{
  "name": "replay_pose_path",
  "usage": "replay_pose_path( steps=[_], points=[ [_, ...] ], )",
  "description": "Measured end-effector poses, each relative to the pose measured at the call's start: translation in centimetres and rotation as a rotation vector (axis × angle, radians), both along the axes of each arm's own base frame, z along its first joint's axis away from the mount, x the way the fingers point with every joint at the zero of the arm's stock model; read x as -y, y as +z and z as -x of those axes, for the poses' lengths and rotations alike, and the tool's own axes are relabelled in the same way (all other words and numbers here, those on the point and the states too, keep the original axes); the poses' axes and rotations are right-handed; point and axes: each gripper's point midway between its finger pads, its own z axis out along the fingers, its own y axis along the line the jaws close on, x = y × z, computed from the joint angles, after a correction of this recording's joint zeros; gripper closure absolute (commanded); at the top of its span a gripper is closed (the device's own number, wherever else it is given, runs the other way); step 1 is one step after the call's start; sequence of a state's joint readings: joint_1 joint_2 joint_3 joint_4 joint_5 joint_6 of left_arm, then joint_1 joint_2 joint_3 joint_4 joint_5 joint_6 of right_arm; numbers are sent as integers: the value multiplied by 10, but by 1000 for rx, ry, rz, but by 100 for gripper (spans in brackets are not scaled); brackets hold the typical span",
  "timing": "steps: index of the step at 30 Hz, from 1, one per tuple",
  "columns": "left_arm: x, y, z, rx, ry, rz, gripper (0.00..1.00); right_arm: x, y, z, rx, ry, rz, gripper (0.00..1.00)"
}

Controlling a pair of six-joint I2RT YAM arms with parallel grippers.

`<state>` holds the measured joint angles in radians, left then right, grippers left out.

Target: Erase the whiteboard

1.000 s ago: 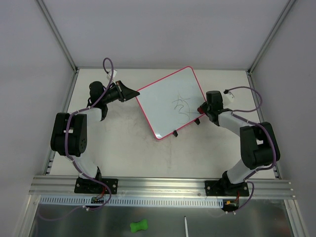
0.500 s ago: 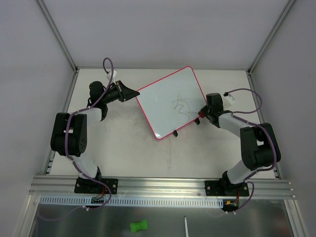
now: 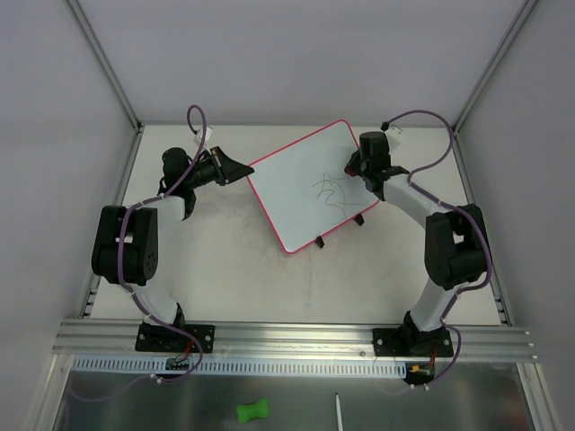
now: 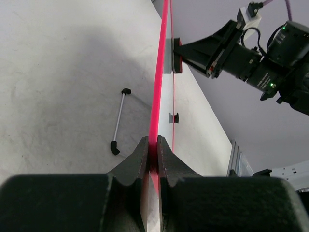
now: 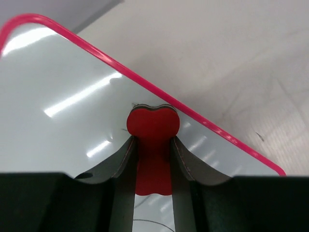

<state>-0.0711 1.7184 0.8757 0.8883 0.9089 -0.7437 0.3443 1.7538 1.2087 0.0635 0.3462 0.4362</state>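
The whiteboard (image 3: pixel 301 189), white with a pink-red frame, lies angled at the table's middle, with a black scribble (image 3: pixel 331 190) on its right half. My left gripper (image 3: pixel 243 170) is shut on the board's left edge; the left wrist view shows the jaws (image 4: pixel 153 151) pinching the pink frame (image 4: pixel 159 82) edge-on. My right gripper (image 3: pixel 353 168) is shut on a red eraser (image 5: pixel 153 123), which rests on the board (image 5: pixel 67 101) near its far right edge, just beyond the scribble. The eraser also shows in the left wrist view (image 4: pixel 176 55).
Two black clips (image 3: pixel 321 242) sit on the board's near right edge. A thin white rod with black ends (image 4: pixel 119 121) is part of the board's stand, behind the board. A green object (image 3: pixel 254 411) and a white stick (image 3: pixel 339 412) lie in front of the rail.
My right gripper has moved with the eraser from the board's right edge up and inward onto its far right part. The left gripper and the board have not moved.
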Motion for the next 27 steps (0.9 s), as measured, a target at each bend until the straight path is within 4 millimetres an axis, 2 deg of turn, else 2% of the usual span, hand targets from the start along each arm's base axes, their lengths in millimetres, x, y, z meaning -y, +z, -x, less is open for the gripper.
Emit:
replay_pose_path(
  steps=[7,16,19,22,27],
  points=[
    [-1,-4,-1,-22,13,-2,100,-31,23,-34,63,165,7,100],
    [-2,-8,0,-44,21,-5,100,-55,31,-35,101,334,4,100],
    [-2,-8,0,-44,19,-5,100,-58,30,-28,119,362,17,100],
    [-1,-8,1,-43,12,-4,100,-68,28,-12,124,402,48,99],
    [-1,-8,2,-41,5,-4,100,-108,23,28,134,516,131,99]
  ],
)
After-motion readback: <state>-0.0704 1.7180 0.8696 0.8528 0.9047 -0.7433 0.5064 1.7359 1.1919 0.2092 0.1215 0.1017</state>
